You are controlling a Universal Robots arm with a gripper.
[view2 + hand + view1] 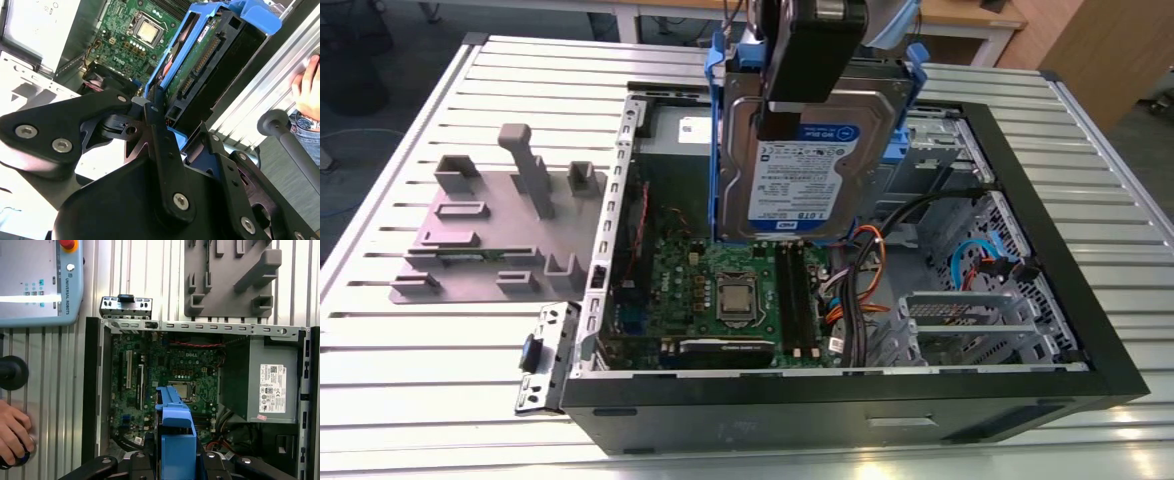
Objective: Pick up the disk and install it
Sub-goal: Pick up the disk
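The disk [807, 170], a silver hard drive with a white-and-blue label in a blue bracket frame [715, 150], hangs upright above the open computer case [1067, 300]. Its lower edge is well above the motherboard [734, 290]. My black gripper [781, 115] comes down from above and is shut on the disk's upper part. In the second wrist view the disk [197, 65] is edge-on, its connector side showing, with the fingers [155, 125] clamped on the frame. The first wrist view looks down past the blue frame [175, 440] onto the motherboard [170, 375].
A grey plastic stand [494, 230] with upright posts sits on the slatted metal table [427, 380] at the exterior view's left. Cables and a metal drive cage [961, 320] fill the case's right side. A person's hand [12, 435] and a control pendant [35, 285] lie beside the case.
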